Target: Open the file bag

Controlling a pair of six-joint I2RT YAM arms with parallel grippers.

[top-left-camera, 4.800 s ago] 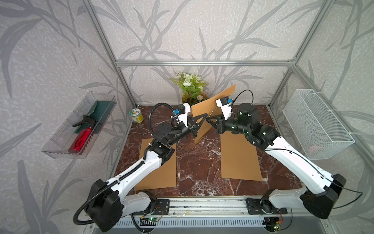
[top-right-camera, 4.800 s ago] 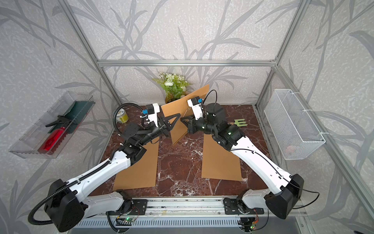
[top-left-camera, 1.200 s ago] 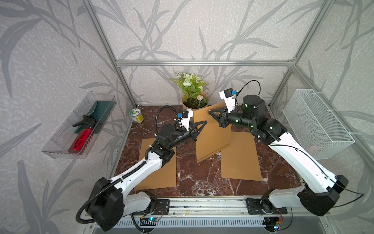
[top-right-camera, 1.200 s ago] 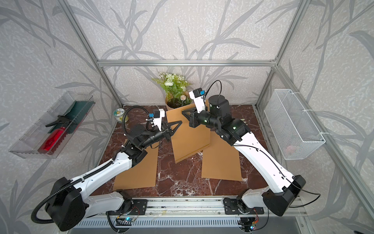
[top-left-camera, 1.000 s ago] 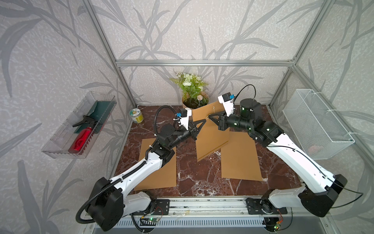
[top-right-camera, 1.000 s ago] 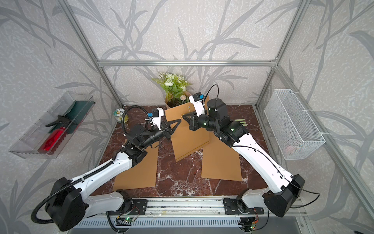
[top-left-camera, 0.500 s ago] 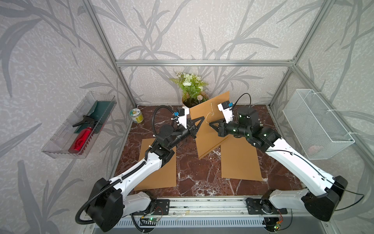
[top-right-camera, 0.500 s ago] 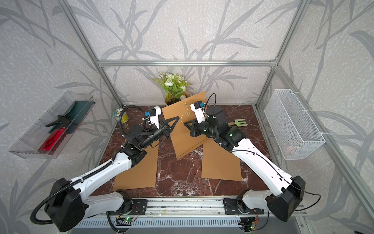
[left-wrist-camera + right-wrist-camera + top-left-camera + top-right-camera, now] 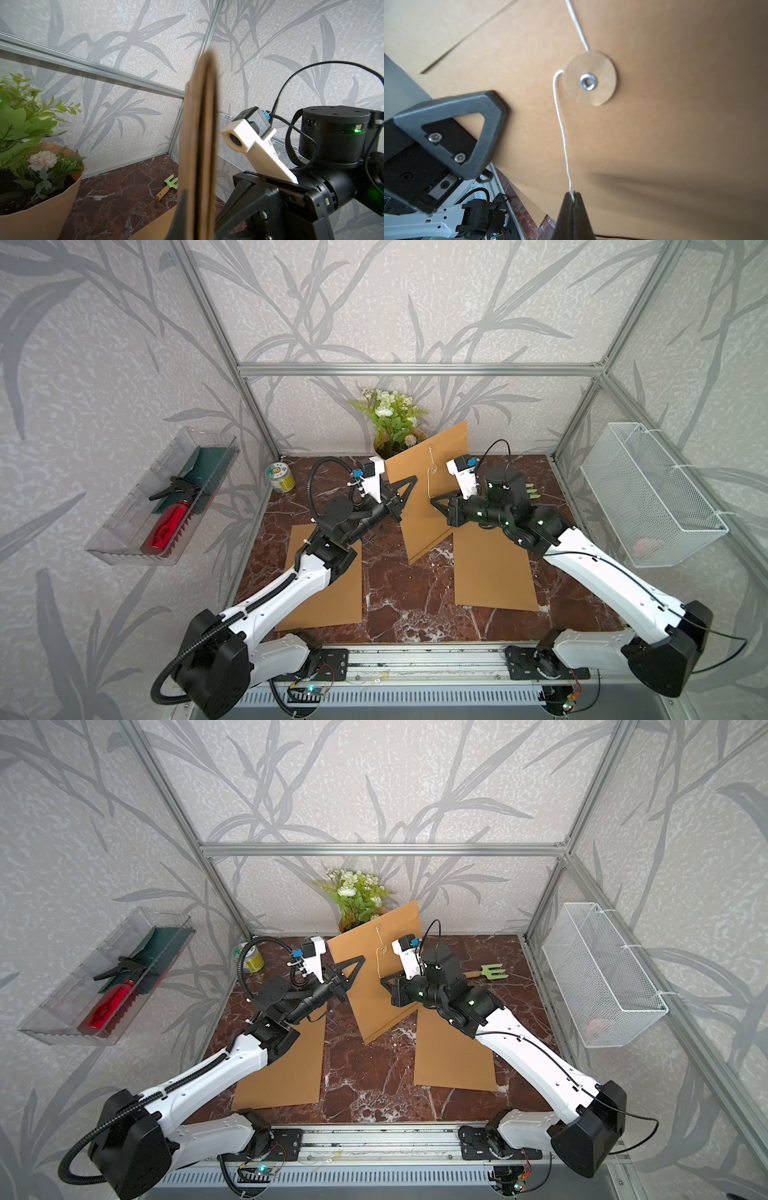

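File bag (image 9: pixel 419 531) upright, clasp end up

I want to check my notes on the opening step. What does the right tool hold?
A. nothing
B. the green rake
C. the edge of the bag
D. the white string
D: in the right wrist view the right tool is shut on the string, which runs up to the button on the bag.
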